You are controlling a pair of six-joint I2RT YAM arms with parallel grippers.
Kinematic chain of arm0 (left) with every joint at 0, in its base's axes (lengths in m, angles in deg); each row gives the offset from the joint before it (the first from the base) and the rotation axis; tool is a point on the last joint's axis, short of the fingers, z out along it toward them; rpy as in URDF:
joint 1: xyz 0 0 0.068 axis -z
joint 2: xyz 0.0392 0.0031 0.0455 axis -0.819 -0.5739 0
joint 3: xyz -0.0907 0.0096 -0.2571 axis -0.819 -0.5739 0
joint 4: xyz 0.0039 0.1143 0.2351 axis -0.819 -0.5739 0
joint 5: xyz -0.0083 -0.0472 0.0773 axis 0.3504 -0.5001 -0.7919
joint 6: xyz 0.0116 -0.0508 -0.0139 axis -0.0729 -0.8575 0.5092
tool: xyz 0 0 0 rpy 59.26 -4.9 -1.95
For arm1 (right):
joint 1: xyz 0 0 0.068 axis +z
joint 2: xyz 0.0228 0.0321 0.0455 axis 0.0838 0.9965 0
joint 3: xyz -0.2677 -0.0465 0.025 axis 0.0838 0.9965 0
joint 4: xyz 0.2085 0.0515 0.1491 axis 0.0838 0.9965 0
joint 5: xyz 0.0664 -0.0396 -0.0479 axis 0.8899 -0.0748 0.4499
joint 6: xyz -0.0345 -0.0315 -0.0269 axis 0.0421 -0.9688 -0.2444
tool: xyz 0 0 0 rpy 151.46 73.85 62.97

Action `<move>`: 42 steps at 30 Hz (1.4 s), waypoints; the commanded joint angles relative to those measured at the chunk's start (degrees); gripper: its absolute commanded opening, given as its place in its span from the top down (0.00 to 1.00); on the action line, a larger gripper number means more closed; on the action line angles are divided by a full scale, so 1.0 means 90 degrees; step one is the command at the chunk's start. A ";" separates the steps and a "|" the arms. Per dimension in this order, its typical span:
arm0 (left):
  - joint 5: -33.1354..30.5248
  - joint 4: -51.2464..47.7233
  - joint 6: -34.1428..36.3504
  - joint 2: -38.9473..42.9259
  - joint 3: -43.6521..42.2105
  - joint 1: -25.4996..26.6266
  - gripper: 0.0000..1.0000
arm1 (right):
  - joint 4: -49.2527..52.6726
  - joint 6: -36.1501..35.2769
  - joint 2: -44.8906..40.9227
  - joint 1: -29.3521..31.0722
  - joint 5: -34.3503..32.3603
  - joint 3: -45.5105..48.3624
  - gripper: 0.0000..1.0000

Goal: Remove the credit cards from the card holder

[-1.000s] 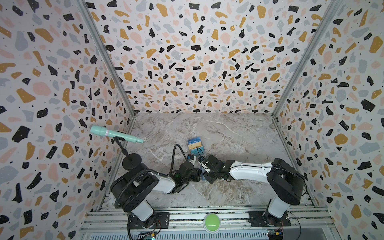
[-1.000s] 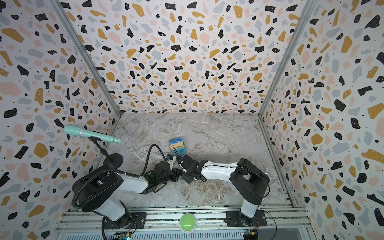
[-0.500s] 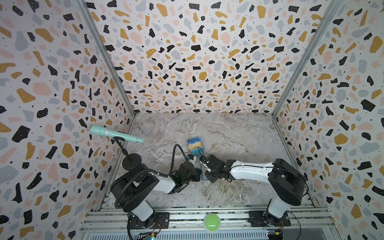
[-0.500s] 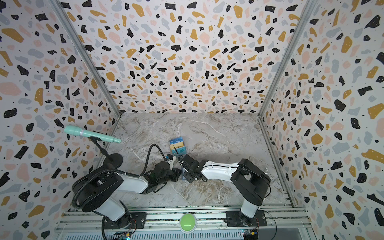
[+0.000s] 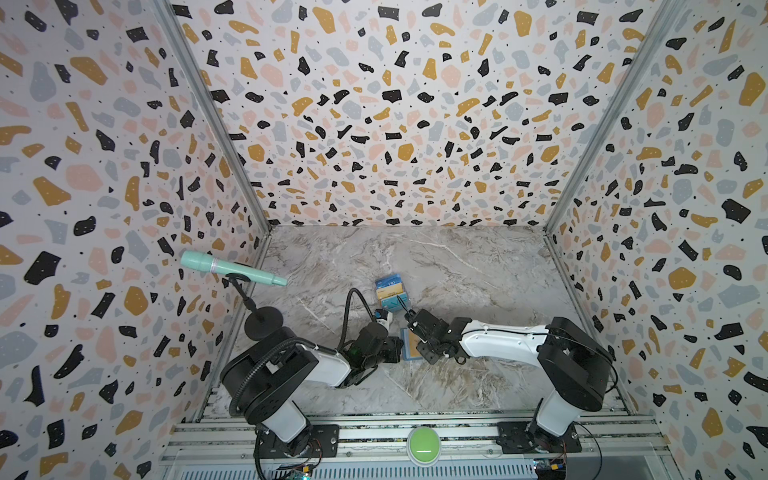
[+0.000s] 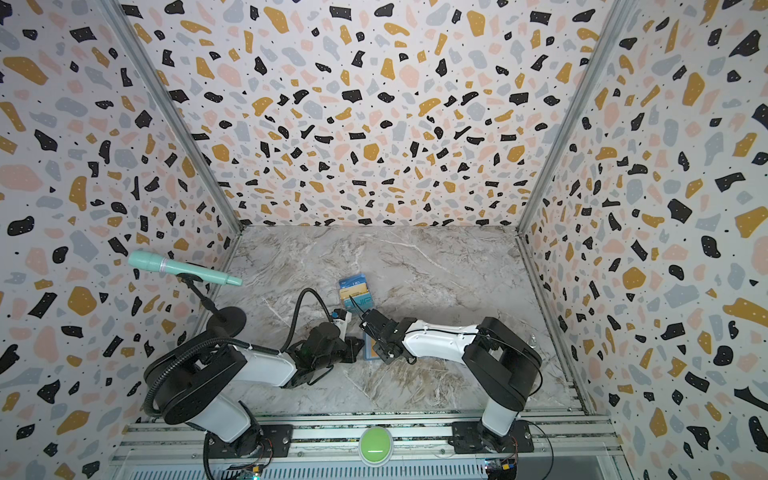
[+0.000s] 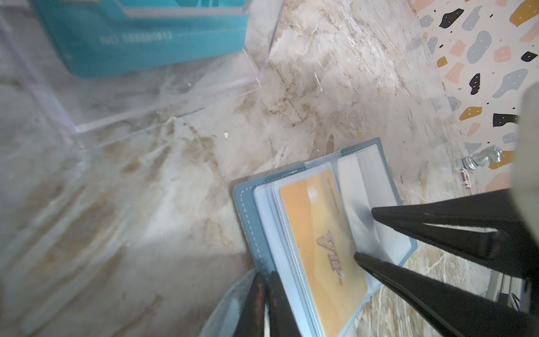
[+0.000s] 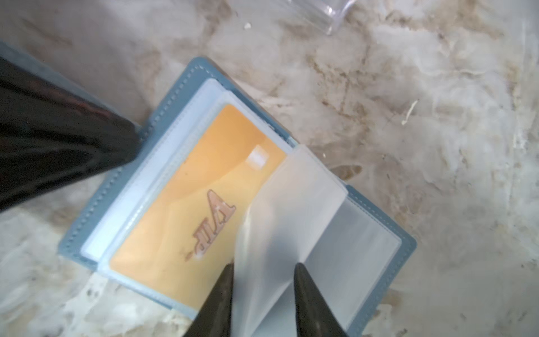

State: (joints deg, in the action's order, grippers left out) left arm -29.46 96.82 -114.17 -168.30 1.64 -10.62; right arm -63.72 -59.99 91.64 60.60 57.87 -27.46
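Place: a robot test booth, like a lab
Walls: speckled panels [image 5: 395,104] on three sides
Worktop: marble look [image 5: 457,266]
Front: metal rails [image 5: 374,432], green button [image 5: 423,442]
Side: microphone [image 5: 232,269] on a stand

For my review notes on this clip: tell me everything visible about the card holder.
The card holder is a small dusty-blue, leather-like wallet with pale stitching, lying open like a book on the marble table. Clear plastic sleeves fan from its spine; the top one on one side holds a gold card marked VIP. The left pincer, shut, pins the cover's edge. The right pincer straddles a raised, empty-looking sleeve. A clear stand holding cards sits nearby, apart.
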 commanded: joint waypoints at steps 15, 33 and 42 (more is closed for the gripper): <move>0.0031 -0.0409 0.0140 -0.0255 -0.0039 -0.0069 0.91 | 0.1159 0.0543 -0.0294 -0.0208 -0.0753 -0.0160 0.64; 0.0123 -0.0631 0.0237 0.0015 0.0127 -0.0075 0.91 | 0.0596 0.0160 -0.1424 -0.1229 0.2392 -0.0435 0.60; 0.0285 -0.0797 0.0410 0.0283 0.0400 -0.0081 0.90 | -0.0813 0.0668 -0.1055 -0.1826 0.5133 0.0243 0.55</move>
State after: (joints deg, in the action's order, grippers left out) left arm -27.90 91.49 -112.25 -166.92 3.65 -11.02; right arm -66.62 -56.17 81.09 45.80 93.12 -27.51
